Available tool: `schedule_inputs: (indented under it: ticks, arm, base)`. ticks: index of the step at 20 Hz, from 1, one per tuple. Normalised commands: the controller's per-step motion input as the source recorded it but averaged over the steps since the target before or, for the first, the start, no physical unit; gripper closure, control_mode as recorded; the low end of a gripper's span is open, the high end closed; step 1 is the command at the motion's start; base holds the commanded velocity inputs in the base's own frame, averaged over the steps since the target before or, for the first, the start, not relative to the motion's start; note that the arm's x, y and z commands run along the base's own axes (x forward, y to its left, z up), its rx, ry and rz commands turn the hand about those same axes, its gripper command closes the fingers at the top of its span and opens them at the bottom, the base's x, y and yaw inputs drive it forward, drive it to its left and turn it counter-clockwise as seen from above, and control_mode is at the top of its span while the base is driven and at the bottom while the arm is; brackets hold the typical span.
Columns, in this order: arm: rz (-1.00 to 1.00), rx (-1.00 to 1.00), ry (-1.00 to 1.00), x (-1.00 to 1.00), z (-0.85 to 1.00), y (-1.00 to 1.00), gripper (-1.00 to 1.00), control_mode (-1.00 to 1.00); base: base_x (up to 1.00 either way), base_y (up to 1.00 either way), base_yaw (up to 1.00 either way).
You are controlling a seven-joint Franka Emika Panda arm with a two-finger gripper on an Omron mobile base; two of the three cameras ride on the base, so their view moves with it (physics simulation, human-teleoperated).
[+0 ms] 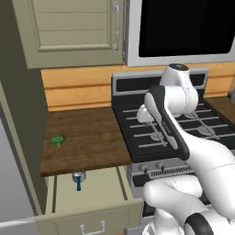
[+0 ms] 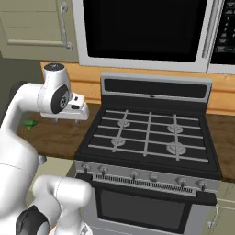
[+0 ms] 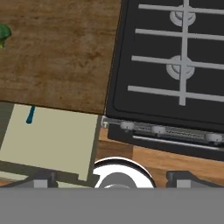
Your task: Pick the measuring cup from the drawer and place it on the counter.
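Tool fingers spread apart and empty above the stove edge (nothing gripped); the measuring cup lies in the open drawer, under the surface lip. Pickup and placement remain.

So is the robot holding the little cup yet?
No, nothing is held. The gripper is open high by the stove's front left edge, to the right of the drawer, and the cup lies at the drawer's back under the counter edge.

Measuring cup bowl partly under the counter edge (handle alone clear).
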Motion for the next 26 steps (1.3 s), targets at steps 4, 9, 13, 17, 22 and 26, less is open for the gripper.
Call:
schedule_inputs:
  ticks: [4,9,13,17,22,26]
  arm:
    - [0.0,0.0,0.0,0.0,0.0,0.0,-1.0,1.0]
    - [0.0,0.0,0.0,0.0,0.0,0.0,-1.0,1.0]
    - [0.0,0.0,0.0,0.0,0.0,0.0,-1.0,1.0]
    - [0.0,0.0,0.0,0.0,0.0,0.0,-1.0,1.0]
    - [0.0,0.0,0.0,0.0,0.0,0.0,-1.0,1.0]
    - [0.0,0.0,0.0,0.0,0.0,0.0,-1.0,1.0]
  base:
    - [-0.01,0.0,0.0]
    - [0.02,-0.56,0.52]
    - [0.0,-0.94,0.65]
    - [0.0,-0.61,0.81]
    - [0.28,-0.01,0.99]
    - [0.58,-0.31,0.8]
